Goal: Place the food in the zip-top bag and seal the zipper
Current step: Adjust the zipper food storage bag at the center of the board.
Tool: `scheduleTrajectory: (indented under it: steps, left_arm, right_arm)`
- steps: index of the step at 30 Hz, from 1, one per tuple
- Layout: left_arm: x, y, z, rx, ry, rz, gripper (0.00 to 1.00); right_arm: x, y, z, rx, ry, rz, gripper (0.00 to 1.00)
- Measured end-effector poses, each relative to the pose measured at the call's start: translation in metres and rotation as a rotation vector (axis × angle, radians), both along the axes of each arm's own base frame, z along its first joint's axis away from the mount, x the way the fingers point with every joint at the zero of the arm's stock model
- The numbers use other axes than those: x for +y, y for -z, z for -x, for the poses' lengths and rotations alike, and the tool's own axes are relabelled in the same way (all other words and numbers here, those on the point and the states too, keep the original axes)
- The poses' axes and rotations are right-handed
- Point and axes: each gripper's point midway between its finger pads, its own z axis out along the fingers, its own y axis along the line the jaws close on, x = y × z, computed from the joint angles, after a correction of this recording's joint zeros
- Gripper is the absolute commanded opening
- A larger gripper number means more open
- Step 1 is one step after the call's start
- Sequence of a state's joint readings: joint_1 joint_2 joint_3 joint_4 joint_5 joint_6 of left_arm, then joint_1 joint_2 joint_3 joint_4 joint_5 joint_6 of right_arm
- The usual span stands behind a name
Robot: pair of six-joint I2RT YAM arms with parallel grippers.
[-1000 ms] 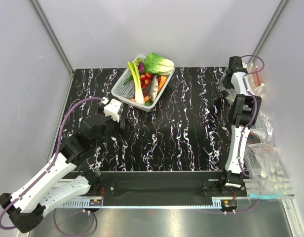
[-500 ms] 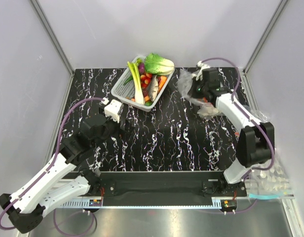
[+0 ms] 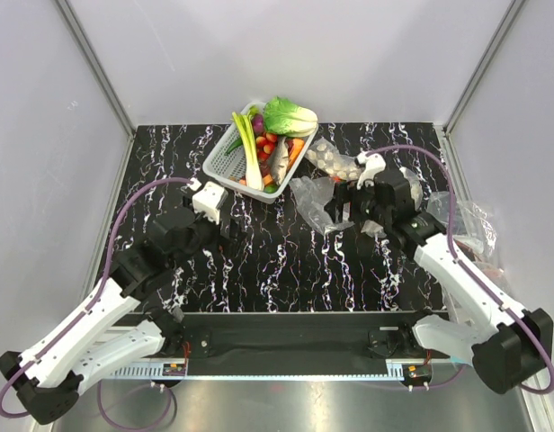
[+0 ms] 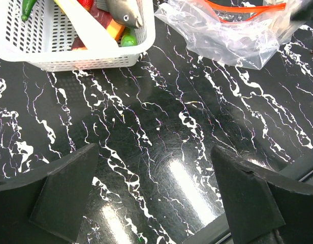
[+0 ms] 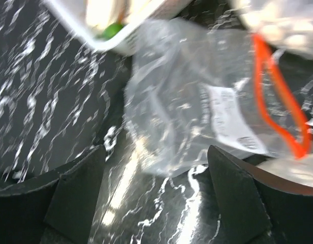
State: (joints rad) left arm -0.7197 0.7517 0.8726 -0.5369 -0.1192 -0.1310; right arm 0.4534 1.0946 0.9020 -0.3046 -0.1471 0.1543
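The zip-top bag (image 3: 313,198) lies crumpled on the black marbled table just right of the white basket (image 3: 223,157). The right wrist view shows its white label (image 5: 225,119) and its red-orange zipper (image 5: 278,96) gaping in a loop. My right gripper (image 3: 336,209) hangs open well above the bag, whose clear edge lies below the fingertips (image 5: 77,188). The food is in the basket: a long leek (image 3: 248,148), a fish (image 3: 280,157) and a green piece (image 4: 127,38). My left gripper (image 3: 229,227) hangs open over bare table in front of the basket.
A leafy cabbage (image 3: 289,115) and small red pieces sit in the basket too. A second clear bag (image 3: 335,160) with pale lumps lies behind the right gripper. More plastic bags (image 3: 482,270) are piled along the table's right edge.
The right arm swung from the back right corner to the middle with the bag, then opened and let it go by the basket. The left arm stayed put.
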Motion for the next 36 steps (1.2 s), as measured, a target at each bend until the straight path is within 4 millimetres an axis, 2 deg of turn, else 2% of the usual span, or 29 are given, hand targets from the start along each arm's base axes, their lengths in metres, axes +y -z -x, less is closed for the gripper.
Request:
scheduleTrajectory:
  steps: [2, 4, 8, 10, 12, 14, 15, 16, 19, 21, 24, 26, 29, 30, 33, 36]
  left_arm:
    - [0.000, 0.002, -0.001, 0.004, 0.000, -0.004, 0.99]
    - [-0.001, 0.004, -0.002, 0.011, -0.001, -0.011, 0.99]
    - [-0.004, 0.012, -0.004, 0.036, 0.000, -0.028, 0.99]
    - [-0.008, 0.019, -0.007, 0.068, 0.002, -0.045, 0.99]
    - [-0.014, 0.028, -0.009, 0.102, 0.012, -0.063, 0.99]
    - [-0.017, 0.035, -0.010, 0.127, 0.021, -0.078, 0.99]
    - [-0.017, 0.038, -0.010, 0.136, 0.023, -0.084, 0.99]
    - [-0.017, 0.039, -0.009, 0.141, 0.023, -0.088, 0.99]
    - [-0.016, 0.038, -0.009, 0.140, 0.024, -0.088, 0.99]
    - [-0.016, 0.038, -0.008, 0.138, 0.024, -0.087, 0.99]
    - [-0.015, 0.037, -0.008, 0.133, 0.027, -0.088, 0.99]
    - [-0.015, 0.037, -0.008, 0.132, 0.028, -0.090, 0.99]
    - [-0.015, 0.036, -0.008, 0.128, 0.030, -0.092, 0.99]
    - [-0.015, 0.036, -0.008, 0.126, 0.031, -0.092, 0.99]
    - [-0.015, 0.035, -0.008, 0.122, 0.032, -0.090, 0.99]
    - [-0.014, 0.034, -0.008, 0.118, 0.033, -0.090, 0.99]
  right_arm:
    - [-0.008, -0.002, -0.013, -0.005, 0.079, 0.018, 0.89]
    - [-0.014, 0.006, -0.029, 0.020, 0.155, 0.045, 0.89]
    - [-0.030, 0.054, -0.058, 0.180, 0.339, 0.117, 0.88]
    - [-0.053, 0.080, -0.068, 0.268, 0.452, 0.123, 0.88]
    - [-0.093, 0.098, -0.075, 0.333, 0.598, 0.110, 0.88]
    - [-0.140, 0.104, -0.080, 0.349, 0.762, 0.096, 0.88]
    - [-0.152, 0.103, -0.082, 0.344, 0.809, 0.095, 0.88]
    - [-0.180, 0.102, -0.084, 0.338, 0.899, 0.089, 0.89]
    - [-0.209, 0.100, -0.087, 0.333, 0.996, 0.092, 0.88]
    - [-0.209, 0.096, -0.099, 0.320, 0.985, 0.080, 0.88]
    - [-0.191, 0.087, -0.119, 0.283, 0.892, 0.036, 0.99]
    - [-0.174, 0.079, -0.132, 0.250, 0.806, 0.027, 0.98]
    - [-0.144, 0.064, -0.155, 0.196, 0.656, 0.027, 0.88]
    - [-0.136, 0.061, -0.162, 0.184, 0.614, 0.024, 0.79]
    - [-0.102, 0.051, -0.189, 0.162, 0.456, 0.000, 0.64]
    - [-0.074, 0.055, -0.208, 0.169, 0.333, -0.027, 0.60]
